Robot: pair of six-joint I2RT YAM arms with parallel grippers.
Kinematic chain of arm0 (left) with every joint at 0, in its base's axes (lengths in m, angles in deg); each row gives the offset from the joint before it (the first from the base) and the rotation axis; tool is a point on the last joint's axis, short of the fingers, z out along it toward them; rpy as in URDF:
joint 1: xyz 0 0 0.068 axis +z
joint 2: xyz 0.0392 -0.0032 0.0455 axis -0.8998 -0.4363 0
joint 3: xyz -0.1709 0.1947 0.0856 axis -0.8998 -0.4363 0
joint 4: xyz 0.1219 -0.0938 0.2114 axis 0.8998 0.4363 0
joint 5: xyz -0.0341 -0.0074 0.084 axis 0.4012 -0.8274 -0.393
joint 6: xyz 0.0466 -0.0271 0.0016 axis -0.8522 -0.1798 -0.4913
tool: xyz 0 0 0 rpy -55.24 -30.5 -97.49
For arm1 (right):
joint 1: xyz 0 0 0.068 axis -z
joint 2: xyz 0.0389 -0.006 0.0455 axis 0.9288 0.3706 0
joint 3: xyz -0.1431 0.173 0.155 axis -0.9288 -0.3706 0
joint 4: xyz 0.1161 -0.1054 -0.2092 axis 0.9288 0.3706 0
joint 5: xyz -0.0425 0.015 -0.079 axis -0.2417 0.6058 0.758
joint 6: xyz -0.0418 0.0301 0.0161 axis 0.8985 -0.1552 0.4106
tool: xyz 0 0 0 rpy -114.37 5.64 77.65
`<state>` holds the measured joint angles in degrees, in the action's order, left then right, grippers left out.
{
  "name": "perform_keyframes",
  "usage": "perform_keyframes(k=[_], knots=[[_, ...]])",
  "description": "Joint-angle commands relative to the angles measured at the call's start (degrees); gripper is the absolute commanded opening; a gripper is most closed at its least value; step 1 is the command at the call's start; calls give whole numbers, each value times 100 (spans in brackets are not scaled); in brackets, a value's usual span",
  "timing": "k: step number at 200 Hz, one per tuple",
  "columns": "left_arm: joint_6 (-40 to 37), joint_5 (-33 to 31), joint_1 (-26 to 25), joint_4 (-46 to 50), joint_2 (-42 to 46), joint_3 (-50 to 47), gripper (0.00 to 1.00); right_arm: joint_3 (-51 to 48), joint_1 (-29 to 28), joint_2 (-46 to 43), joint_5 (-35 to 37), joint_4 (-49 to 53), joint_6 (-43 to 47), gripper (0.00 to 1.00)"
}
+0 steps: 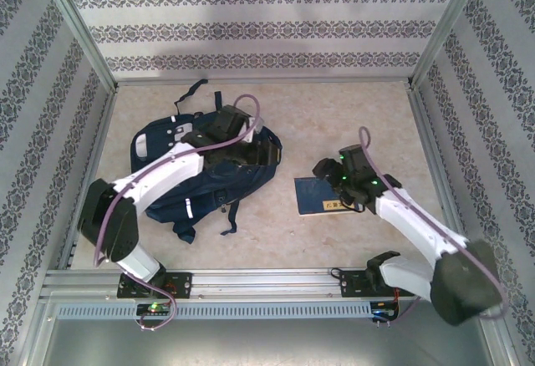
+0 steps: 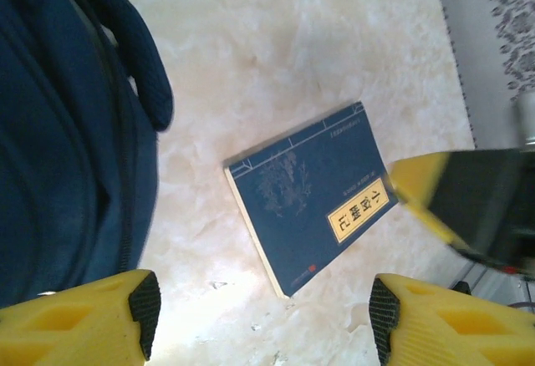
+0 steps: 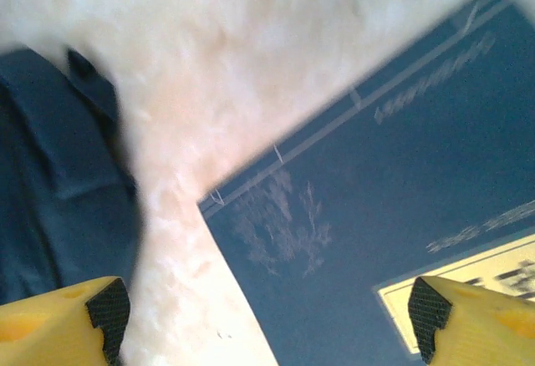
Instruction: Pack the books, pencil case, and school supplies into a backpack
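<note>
**Marble bench (image 1: 359,115): navy book (image 1: 316,196) outside backpack (image 1: 209,186)**

The navy book lies flat on the bench, just right of the backpack. Right jaws spread above it, pinching nothing. Farther back, left jaws spread empty over the backpack.

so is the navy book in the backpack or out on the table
Out: the navy book lies flat on the table, cover up, apart from the backpack.
</note>
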<state>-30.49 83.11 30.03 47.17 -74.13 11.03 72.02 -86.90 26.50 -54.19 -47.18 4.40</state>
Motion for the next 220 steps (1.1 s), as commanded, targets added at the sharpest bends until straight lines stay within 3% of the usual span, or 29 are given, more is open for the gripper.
perform_keyframes(k=[1,26,64,125,192,220], knots=[[416,-183,-393,-160,-483,274,69,-96,694,-183,439,533,612,89],[686,-176,-568,-443,-1013,287,69,-142,1310,67,337,432,756,91],[826,-303,-597,-621,-1534,279,69,-135,1675,820,422,-3,905,95],[877,-244,-614,-760,-2129,376,68,379,1912,2385,-853,-152,1576,92],[906,74,-632,-698,-2615,604,67,-56,1662,2008,-1859,-350,1479,88],[723,-44,-674,-492,-2621,647,67,-51,1400,1730,-1744,-120,1583,88]])
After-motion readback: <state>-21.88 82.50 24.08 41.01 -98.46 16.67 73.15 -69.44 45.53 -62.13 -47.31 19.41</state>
